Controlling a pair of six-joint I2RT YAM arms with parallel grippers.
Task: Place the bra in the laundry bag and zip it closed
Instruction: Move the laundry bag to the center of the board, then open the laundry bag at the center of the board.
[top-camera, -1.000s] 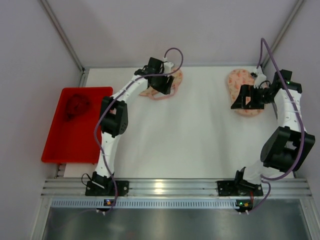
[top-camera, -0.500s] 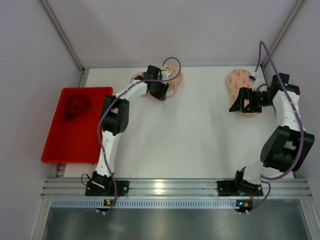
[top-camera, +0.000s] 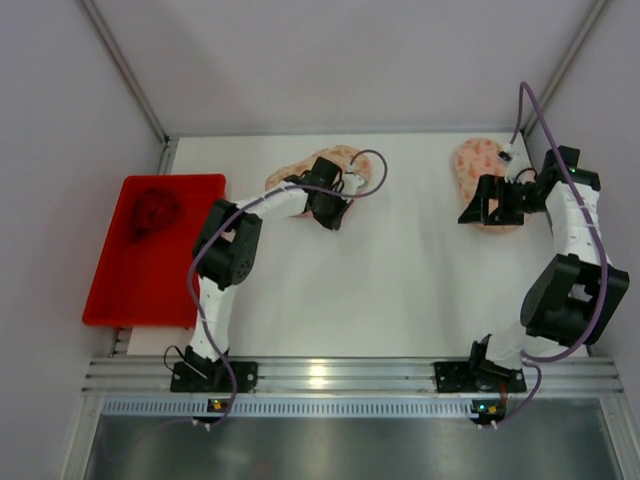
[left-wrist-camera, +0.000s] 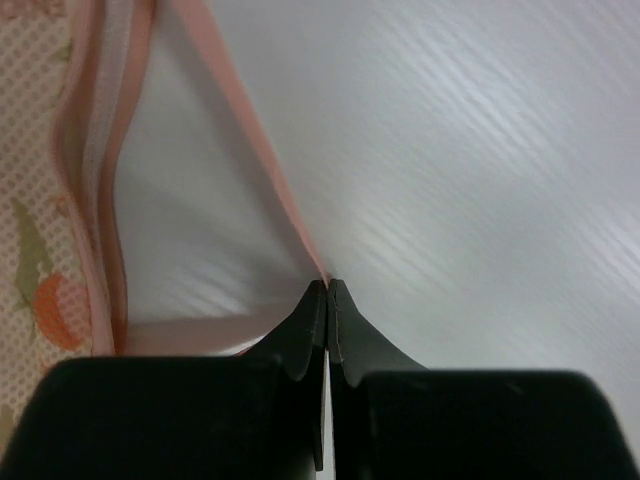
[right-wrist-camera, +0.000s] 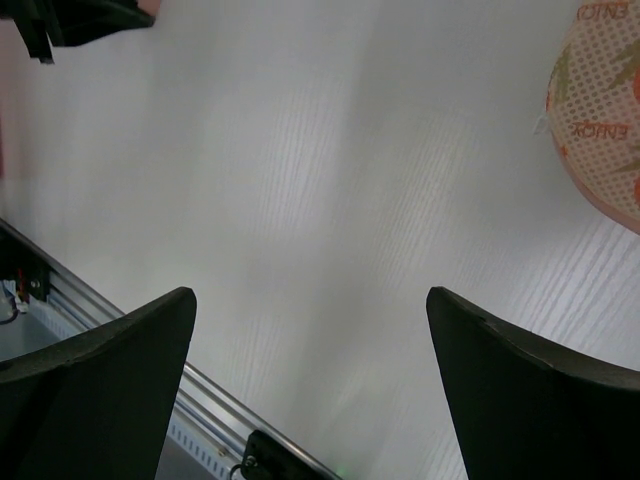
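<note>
Left jaws clamp laundry bag (left-wrist-camera: 35, 230) trim; right jaws gape; bra (top-camera: 152, 212) in red tray (top-camera: 150, 285).

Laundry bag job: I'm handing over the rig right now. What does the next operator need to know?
Left gripper: shut on the pink trim of the patterned mesh bag, far middle of the table.
Right gripper: open and empty, above bare table beside a second patterned mesh piece at far right.
Bra: probably the dark red bundle lying in the red tray on the left; not yet in the bag.
Done: bag edge gripped.
Left: open the bag, put the bra in, zip it closed.
</note>
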